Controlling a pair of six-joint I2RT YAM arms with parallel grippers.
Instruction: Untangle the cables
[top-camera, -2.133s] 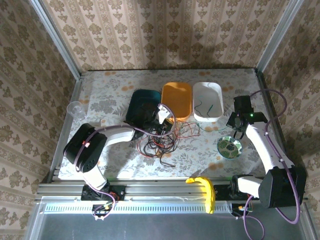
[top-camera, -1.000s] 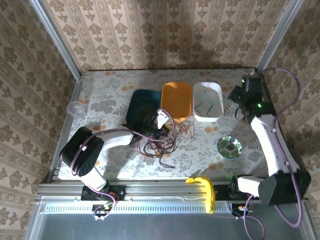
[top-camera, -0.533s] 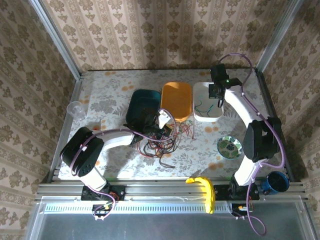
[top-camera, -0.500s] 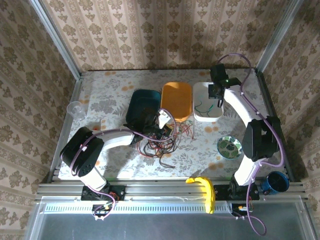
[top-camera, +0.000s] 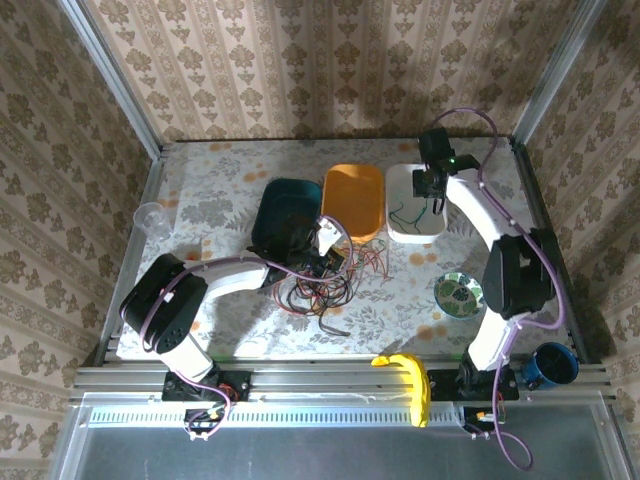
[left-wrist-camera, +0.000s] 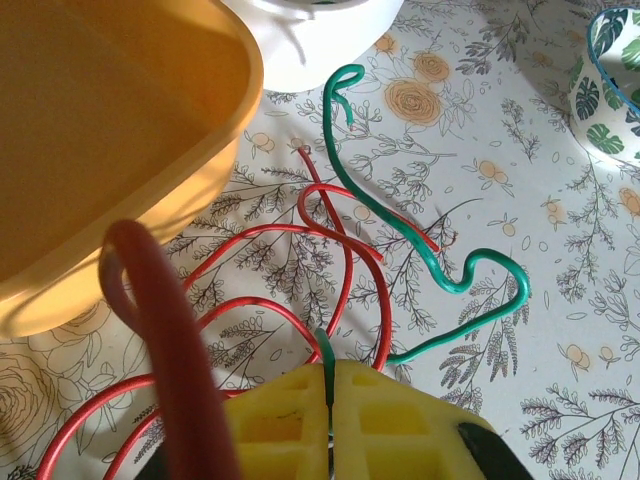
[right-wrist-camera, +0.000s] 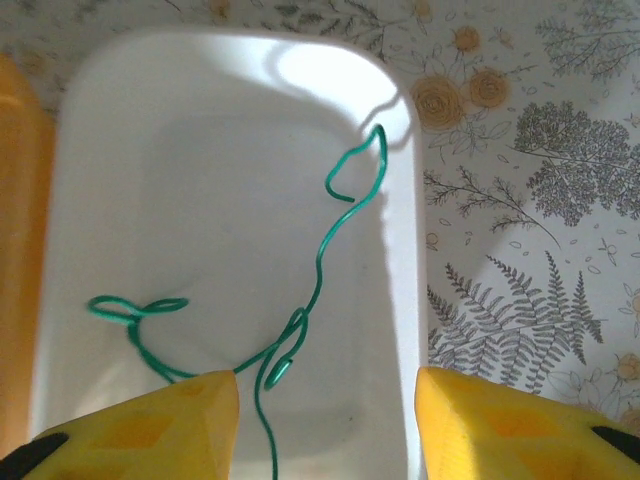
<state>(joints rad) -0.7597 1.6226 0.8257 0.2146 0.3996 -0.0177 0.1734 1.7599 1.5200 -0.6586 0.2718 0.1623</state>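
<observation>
Damask-patterned wallpaper (top-camera: 330, 60) encloses a table (top-camera: 210, 190) under floral cloth.

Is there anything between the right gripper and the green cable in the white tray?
Nothing visible does. The right gripper hangs open above the white tray, and the green cable lies uncovered below its fingers.

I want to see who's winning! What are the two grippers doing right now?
Left gripper: closed, pinching a green cable.
Right gripper: open, empty, over the white tray.

Bare table (top-camera: 210, 190) right of the cables (top-camera: 315, 290); orange tray (top-camera: 353, 200) close behind, perhaps in contact.
</observation>
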